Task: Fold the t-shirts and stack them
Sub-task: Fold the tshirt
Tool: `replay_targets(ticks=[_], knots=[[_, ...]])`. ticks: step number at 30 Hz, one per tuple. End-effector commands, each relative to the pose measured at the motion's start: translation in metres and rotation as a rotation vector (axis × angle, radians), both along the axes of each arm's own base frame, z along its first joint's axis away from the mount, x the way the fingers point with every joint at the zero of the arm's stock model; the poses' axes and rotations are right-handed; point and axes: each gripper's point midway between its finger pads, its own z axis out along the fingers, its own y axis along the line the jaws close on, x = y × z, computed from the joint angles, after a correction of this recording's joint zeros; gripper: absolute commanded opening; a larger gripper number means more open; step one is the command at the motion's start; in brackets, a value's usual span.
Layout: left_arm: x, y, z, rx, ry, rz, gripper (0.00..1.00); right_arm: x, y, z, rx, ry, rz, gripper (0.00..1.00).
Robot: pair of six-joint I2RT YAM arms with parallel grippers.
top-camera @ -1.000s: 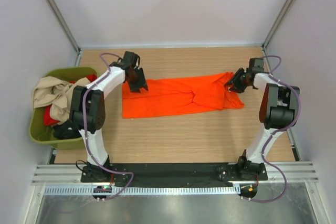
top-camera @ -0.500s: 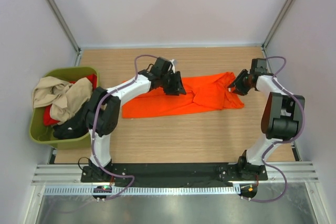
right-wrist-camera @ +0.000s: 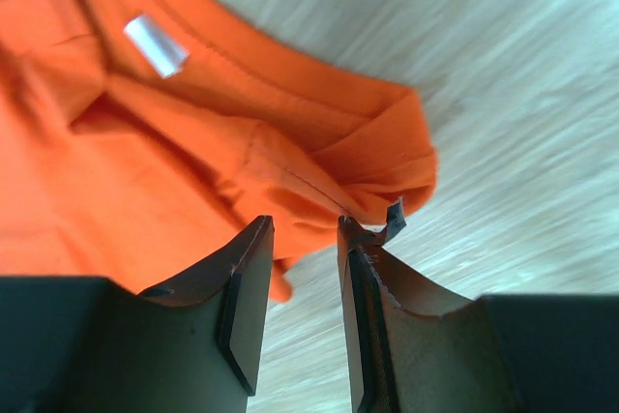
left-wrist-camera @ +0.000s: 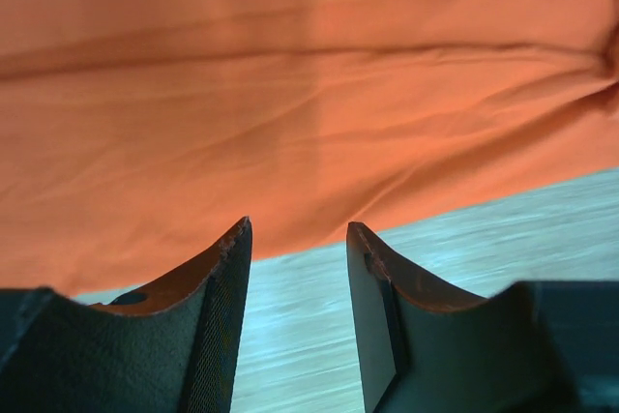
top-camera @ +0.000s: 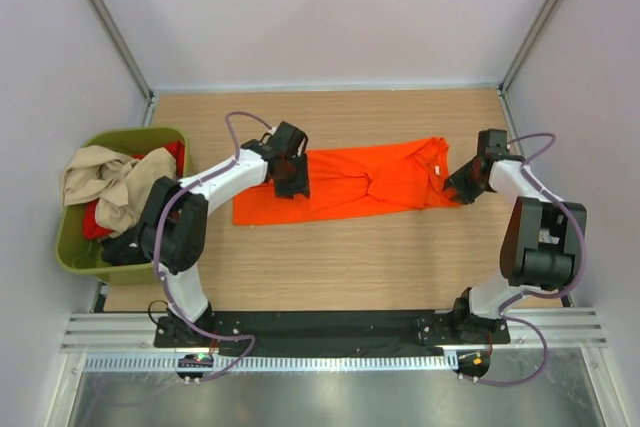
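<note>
The bright orange t-shirt [top-camera: 350,182] lies as a long, partly folded strip across the middle of the table, its round neck at the right end. My left gripper [top-camera: 292,179] is open and empty, hovering low over the shirt's left part; in the left wrist view [left-wrist-camera: 295,229] the cloth's edge [left-wrist-camera: 290,123] lies just ahead of the fingertips. My right gripper [top-camera: 460,187] is open and empty at the shirt's right end; in the right wrist view [right-wrist-camera: 305,224] the collar fold [right-wrist-camera: 368,157] and white label [right-wrist-camera: 155,45] lie just ahead. Beige [top-camera: 100,182], red [top-camera: 95,219] and black [top-camera: 125,247] shirts lie crumpled in the tub.
The olive-green tub [top-camera: 72,257] stands at the table's left edge. Bare wooden table [top-camera: 350,257] lies in front of the orange shirt. Grey walls close the back and sides.
My left gripper swung right over the shirt, then came back left and nearer its front edge. My right gripper slid a little right and toward me along the shirt's end.
</note>
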Motion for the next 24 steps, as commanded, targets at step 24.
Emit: replay_targets(ticks=[24], knots=[[-0.032, 0.054, 0.011, 0.151, -0.001, 0.161, 0.50, 0.070, -0.069, -0.054, -0.277, 0.049, -0.005, 0.33]])
